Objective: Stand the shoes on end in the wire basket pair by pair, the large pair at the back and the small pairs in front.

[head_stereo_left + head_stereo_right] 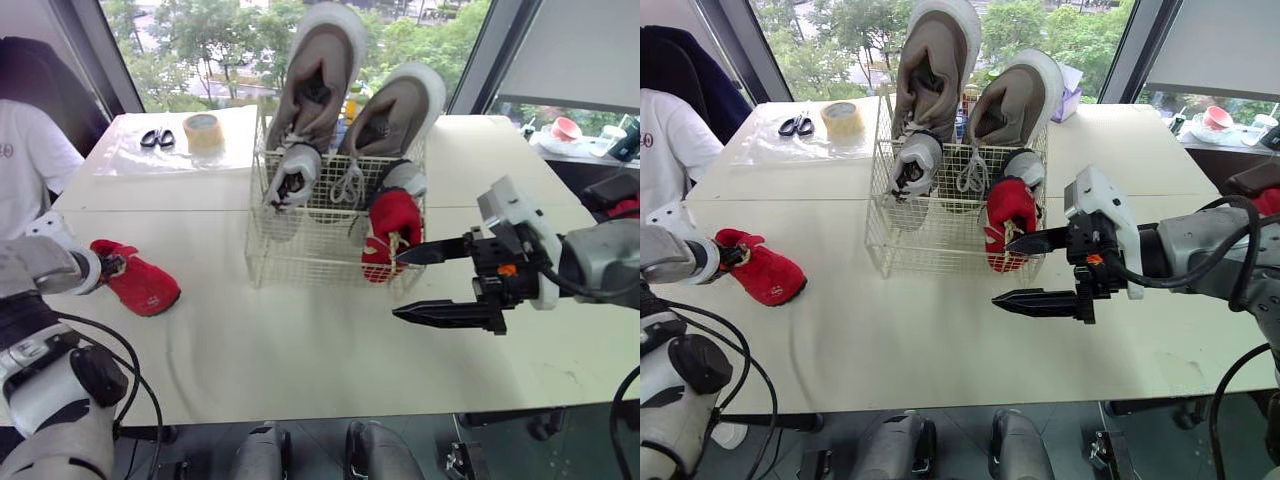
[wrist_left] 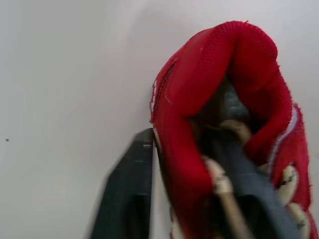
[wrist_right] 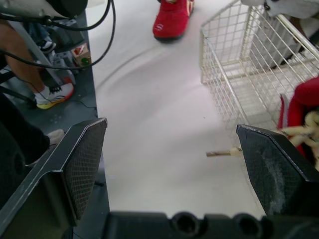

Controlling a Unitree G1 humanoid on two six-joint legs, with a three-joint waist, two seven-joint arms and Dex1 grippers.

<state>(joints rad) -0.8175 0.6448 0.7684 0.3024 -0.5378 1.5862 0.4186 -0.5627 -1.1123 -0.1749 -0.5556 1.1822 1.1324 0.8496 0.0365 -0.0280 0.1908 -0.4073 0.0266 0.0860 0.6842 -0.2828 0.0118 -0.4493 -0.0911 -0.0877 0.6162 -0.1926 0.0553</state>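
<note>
Shoes first: the large grey pair (image 1: 322, 80) stands on end at the back of the wire basket (image 1: 262, 255), its lower ends lost behind the two small white shoes (image 1: 292, 177) tucked in front. A stowed red shoe (image 1: 390, 230) stands upright in the basket's front right corner, part veiled by the wires.

Over by the desk's left edge lies the loose red shoe (image 1: 142, 285), and the left hand (image 1: 108, 265) has it. From the head views its fingers are mostly hidden, but the left wrist view settles it: one finger outside the collar, the other down in the opening, pinching the shoe's wall.

The white desk (image 1: 300, 350) carries the basket mid-desk toward the far edge, with scissors (image 1: 157, 138) and a tape roll (image 1: 203, 132) at the far left corner. There's a big window with trees beyond, and a person in a white shirt (image 1: 25, 160) cut off at the left.

The right arm reaches in from the right edge. The right hand (image 1: 398, 285) is spread wide and empty, one finger above the other, pointing at the basket. Its upper tip is right at the stowed red shoe's lace, and I cannot tell whether it touches.
</note>
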